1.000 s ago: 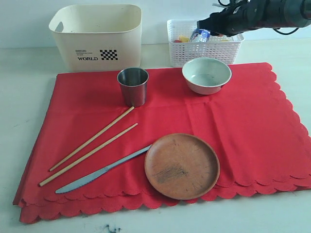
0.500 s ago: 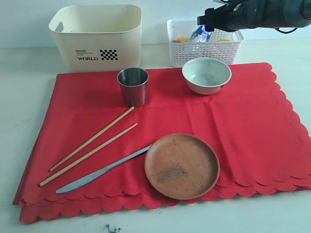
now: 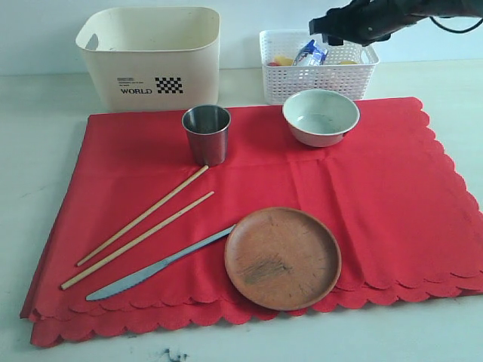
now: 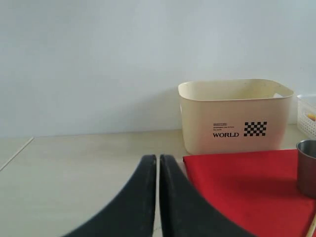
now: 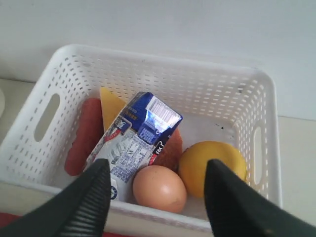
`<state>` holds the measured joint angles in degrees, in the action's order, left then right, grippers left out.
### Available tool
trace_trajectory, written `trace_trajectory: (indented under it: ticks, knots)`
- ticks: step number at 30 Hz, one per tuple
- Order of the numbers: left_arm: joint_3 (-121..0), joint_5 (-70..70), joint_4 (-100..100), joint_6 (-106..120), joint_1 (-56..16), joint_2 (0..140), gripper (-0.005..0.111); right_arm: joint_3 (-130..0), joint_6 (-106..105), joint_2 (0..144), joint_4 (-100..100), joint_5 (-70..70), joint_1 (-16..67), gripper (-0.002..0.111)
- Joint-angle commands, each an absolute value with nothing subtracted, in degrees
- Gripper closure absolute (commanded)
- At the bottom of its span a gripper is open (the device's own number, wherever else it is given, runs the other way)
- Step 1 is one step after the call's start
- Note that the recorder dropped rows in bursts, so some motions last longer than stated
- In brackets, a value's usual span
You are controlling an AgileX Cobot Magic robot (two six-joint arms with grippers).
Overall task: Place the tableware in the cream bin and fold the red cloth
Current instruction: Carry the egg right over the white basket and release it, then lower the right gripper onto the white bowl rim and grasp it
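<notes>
The red cloth (image 3: 249, 204) lies spread on the table. On it stand a steel cup (image 3: 206, 134) and a pale white bowl (image 3: 321, 117); two wooden chopsticks (image 3: 143, 226), a silver knife (image 3: 158, 264) and a round brown plate (image 3: 282, 258) lie nearer the front. The cream bin (image 3: 155, 56) stands behind the cloth at the left. My right gripper (image 3: 326, 26) hangs open above the white lattice basket (image 3: 317, 72), holding nothing. My left gripper (image 4: 158, 160) is shut and empty, high over the table left of the cloth (image 4: 247, 182); the bin (image 4: 234, 116) and the cup (image 4: 307, 168) show beyond it.
The lattice basket (image 5: 148, 84) holds a milk carton (image 5: 136, 136), an egg (image 5: 159, 188), a lemon (image 5: 212, 165), cheese (image 5: 111, 106) and a sausage (image 5: 84, 136). Bare table surrounds the cloth on the left and front.
My right arm has risen and drawn back above the lattice basket. Nothing on the cloth has moved.
</notes>
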<state>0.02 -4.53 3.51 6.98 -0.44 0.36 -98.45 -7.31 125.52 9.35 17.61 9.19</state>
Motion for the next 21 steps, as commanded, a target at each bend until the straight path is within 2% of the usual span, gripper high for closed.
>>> trace_trajectory:
  ticks: [1, 8, 14, 21]
  knots:
    - [0.0, -4.56, 3.83, 6.84, -0.68, 0.0, 0.102, -98.91, -7.73, 121.55, 8.81, 23.31, 8.92, 0.066]
    - [0.0, -4.56, 3.83, 6.84, -0.68, 0.0, 0.102, -98.91, -9.38, 117.42, 6.88, 33.95, 8.92, 0.09]
    - [0.0, -4.56, 3.83, 6.84, -0.68, 0.0, 0.102, -98.42, -10.43, 116.48, 4.93, 41.75, 8.92, 0.107]
    - [0.0, -4.56, 3.83, 6.84, -0.68, 0.0, 0.102, -88.94, -10.94, 114.34, 2.83, 37.54, 8.92, 0.108]
